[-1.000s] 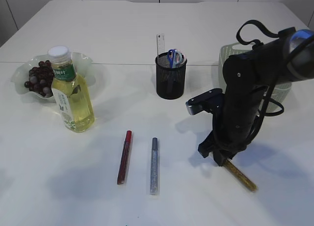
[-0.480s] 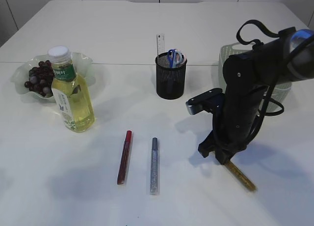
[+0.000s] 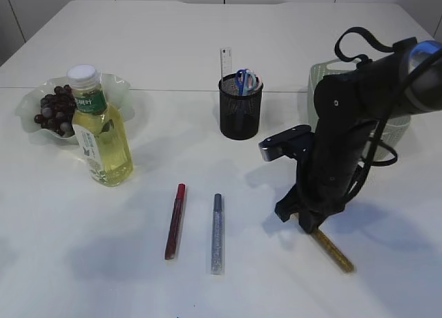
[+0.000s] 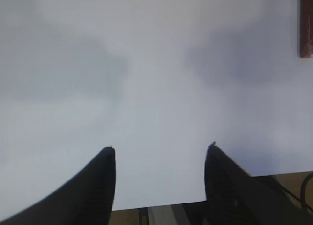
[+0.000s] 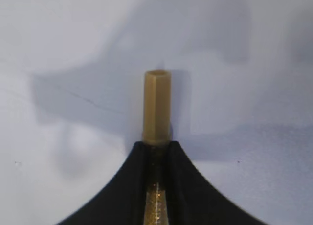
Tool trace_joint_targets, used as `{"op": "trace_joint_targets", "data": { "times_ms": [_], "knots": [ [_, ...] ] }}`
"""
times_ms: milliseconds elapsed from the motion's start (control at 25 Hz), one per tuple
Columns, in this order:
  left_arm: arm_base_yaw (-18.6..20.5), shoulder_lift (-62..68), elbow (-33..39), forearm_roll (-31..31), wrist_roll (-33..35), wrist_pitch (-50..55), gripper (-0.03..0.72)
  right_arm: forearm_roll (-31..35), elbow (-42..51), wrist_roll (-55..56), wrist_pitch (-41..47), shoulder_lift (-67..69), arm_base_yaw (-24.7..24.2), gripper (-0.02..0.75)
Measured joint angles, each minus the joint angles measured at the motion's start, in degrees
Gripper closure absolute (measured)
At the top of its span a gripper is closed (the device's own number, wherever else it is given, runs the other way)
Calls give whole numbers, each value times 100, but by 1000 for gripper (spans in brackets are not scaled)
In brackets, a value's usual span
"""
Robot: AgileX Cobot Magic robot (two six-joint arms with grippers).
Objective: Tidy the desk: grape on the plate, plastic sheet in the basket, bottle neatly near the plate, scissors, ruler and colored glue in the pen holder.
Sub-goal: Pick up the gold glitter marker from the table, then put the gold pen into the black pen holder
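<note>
My right gripper (image 3: pixel 309 225) (image 5: pixel 157 146) is shut on a gold glitter glue pen (image 3: pixel 333 250) (image 5: pixel 157 105) and holds it slanted on the table at the front right. A red glue pen (image 3: pixel 175 220) and a silver glue pen (image 3: pixel 217 232) lie side by side at the front middle. The black mesh pen holder (image 3: pixel 241 116) holds the blue scissors (image 3: pixel 241 80) and the white ruler (image 3: pixel 225 61). The yellow-filled bottle (image 3: pixel 102 137) stands beside the clear plate (image 3: pixel 126 88) of dark grapes (image 3: pixel 56 110). My left gripper (image 4: pixel 160 151) is open over bare table, out of the exterior view.
A pale green basket (image 3: pixel 394 132) stands at the right, partly hidden behind my right arm. The end of the red glue pen (image 4: pixel 306 24) shows at the top right of the left wrist view. The table's front edge lies just under the left jaws.
My right gripper has closed on the gold glue pen and shifted slightly left with it. Nothing else moved.
</note>
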Motion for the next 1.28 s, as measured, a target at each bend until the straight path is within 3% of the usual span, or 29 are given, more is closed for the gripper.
{"op": "trace_joint_targets", "data": {
  "times_ms": [280, 440, 760, 1280],
  "knots": [
    [0, 0, 0, 0, 0, -9, 264, 1110, 0, -690, 23, -97, -83, 644],
    [0, 0, 0, -5, 0, -9, 264, 2013, -127, -1221, 197, -233, -496, 644],
    [0, 0, 0, -42, 0, 1, 264, 4599, -894, -2817, 836, -258, -1394, 645],
    [0, 0, 0, -69, 0, 281, 264, 8034, -2371, -5738, 258, 100, -1536, 645]
  ]
}}
